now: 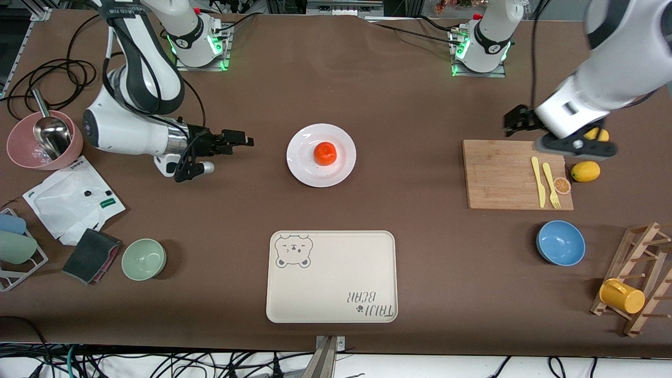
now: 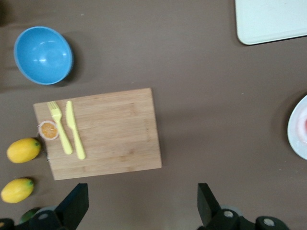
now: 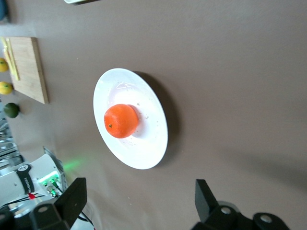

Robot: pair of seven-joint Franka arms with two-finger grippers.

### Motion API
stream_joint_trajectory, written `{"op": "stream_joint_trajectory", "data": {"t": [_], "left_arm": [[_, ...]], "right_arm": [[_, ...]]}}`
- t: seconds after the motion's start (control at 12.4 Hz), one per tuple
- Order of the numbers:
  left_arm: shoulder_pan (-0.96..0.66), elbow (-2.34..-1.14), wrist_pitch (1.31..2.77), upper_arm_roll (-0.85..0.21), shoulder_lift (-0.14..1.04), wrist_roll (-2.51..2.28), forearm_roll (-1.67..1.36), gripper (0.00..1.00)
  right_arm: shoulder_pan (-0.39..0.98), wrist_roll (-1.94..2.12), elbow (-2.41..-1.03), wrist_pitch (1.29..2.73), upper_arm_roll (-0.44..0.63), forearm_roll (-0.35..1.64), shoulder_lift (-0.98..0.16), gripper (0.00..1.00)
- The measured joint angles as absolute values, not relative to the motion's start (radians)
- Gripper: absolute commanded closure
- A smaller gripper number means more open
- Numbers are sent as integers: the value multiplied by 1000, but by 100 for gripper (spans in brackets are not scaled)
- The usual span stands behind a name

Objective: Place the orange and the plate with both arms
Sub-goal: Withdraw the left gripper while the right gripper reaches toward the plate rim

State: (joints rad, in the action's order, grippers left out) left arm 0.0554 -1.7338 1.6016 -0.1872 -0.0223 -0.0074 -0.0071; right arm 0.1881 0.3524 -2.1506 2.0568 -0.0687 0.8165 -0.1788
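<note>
A small red-orange orange (image 1: 325, 153) (image 3: 121, 120) rests in the middle of a round white plate (image 1: 300, 157) (image 3: 146, 151) at the table's centre. My right gripper (image 1: 242, 139) (image 3: 139, 203) hovers open beside the plate, toward the right arm's end of the table, with nothing between its fingers. My left gripper (image 1: 509, 124) (image 2: 141, 206) is open and empty over the bare table, next to the edge of a wooden cutting board (image 1: 512, 173) (image 2: 103, 132). The plate's rim (image 2: 300, 129) just shows at the edge of the left wrist view.
A beige bear-print tray (image 1: 331, 275) lies nearer the front camera than the plate. The board carries a yellow knife (image 1: 536, 181) and fork (image 1: 551, 185); a lemon (image 1: 585, 171) lies beside it. A blue bowl (image 1: 560, 242), green bowl (image 1: 143, 259), pink bowl (image 1: 21, 152) and mug rack (image 1: 638, 278) ring the edges.
</note>
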Motion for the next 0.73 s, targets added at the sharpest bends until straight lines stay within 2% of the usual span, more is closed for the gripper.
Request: {"op": "stream_joint_trajectory", "data": {"t": [0.32, 0.73], "left_arm": [[56, -1765, 1601, -140, -109, 10, -7, 0], [50, -1720, 1586, -138, -64, 10, -7, 0]], "right_arm": [[188, 589, -2243, 2105, -78, 996, -232, 0], [187, 821, -2268, 2208, -144, 1181, -347, 0]]}}
